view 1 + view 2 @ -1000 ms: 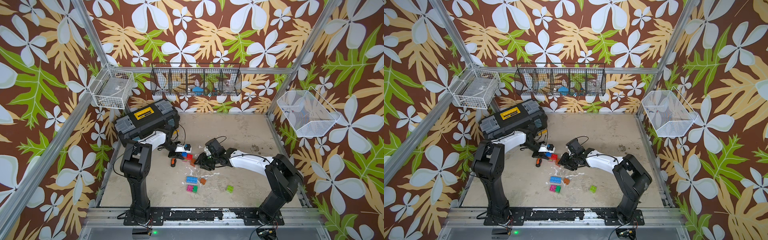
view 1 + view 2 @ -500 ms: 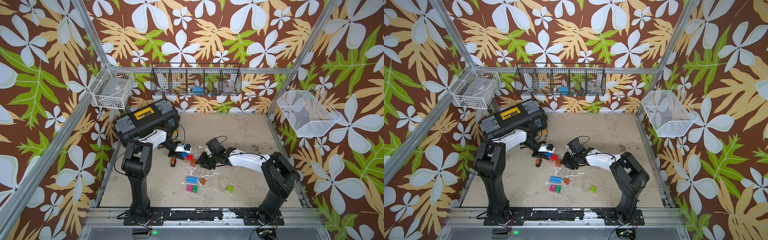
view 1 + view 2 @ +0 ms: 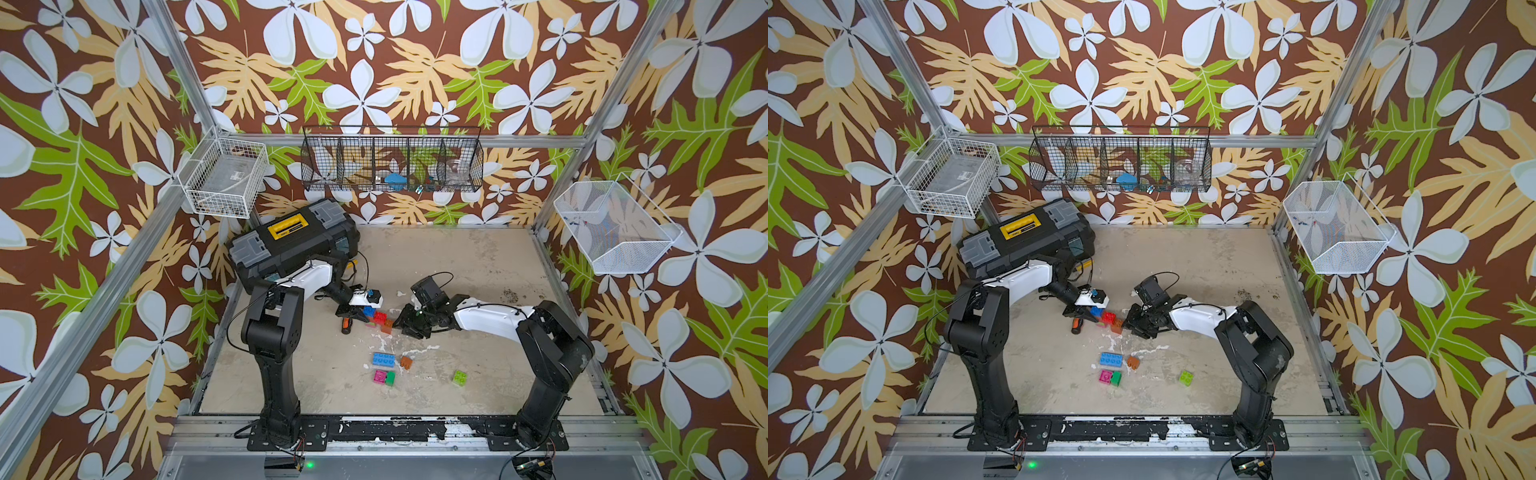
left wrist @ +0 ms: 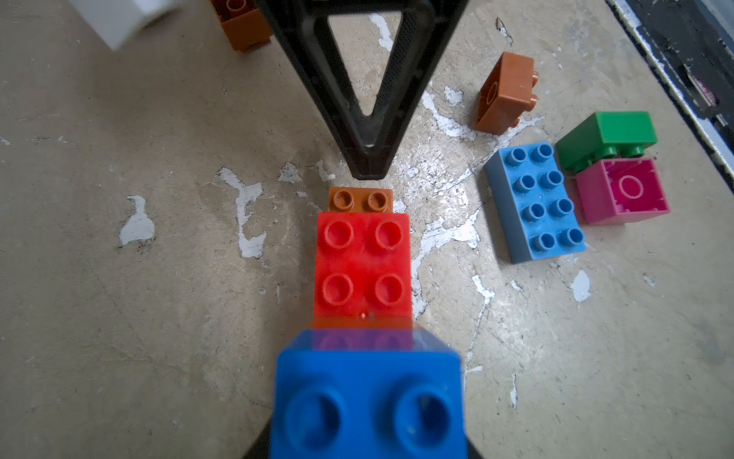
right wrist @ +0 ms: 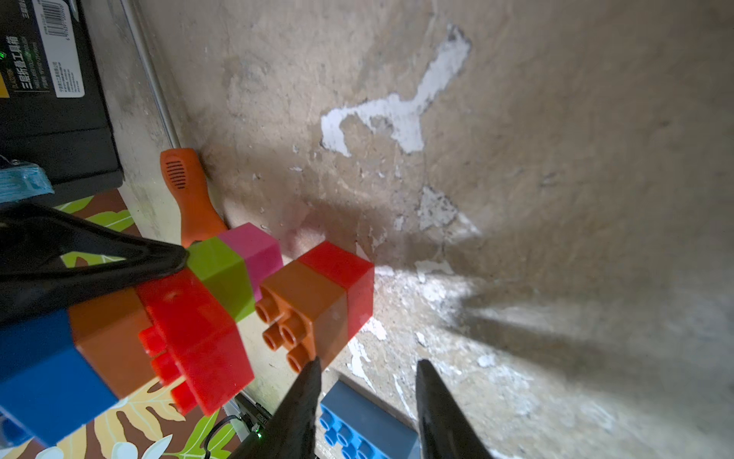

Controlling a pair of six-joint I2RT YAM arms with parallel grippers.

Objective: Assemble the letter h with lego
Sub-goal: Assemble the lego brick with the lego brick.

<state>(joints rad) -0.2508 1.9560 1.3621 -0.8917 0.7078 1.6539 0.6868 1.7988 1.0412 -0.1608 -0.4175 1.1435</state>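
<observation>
My left gripper [image 3: 365, 308] is shut on a joined lego cluster [image 5: 190, 318] of blue, orange, red, green and pink bricks. Its blue brick [image 4: 367, 401] hides the jaws in the left wrist view. One of that gripper's fingers [image 5: 79, 258] lies along the cluster. An orange-and-red pair [image 5: 321, 294] sits close beside the cluster; I cannot tell if they are joined. My right gripper [image 5: 367, 369] is open and empty, one fingertip touching the pair's orange brick. No letter h shape is in view.
An orange-handled screwdriver [image 3: 347, 326] lies by the cluster. Nearer the front lie a long blue brick [image 3: 384, 360], an orange brick [image 3: 406, 363], a pink-and-green pair [image 3: 384, 377] and a lime brick [image 3: 459, 377]. A black toolbox [image 3: 291, 245] stands at the back left.
The right gripper's jaws have narrowed a little and it has come down and drawn back slightly from the bricks. The left gripper has stayed put, holding the cluster.
</observation>
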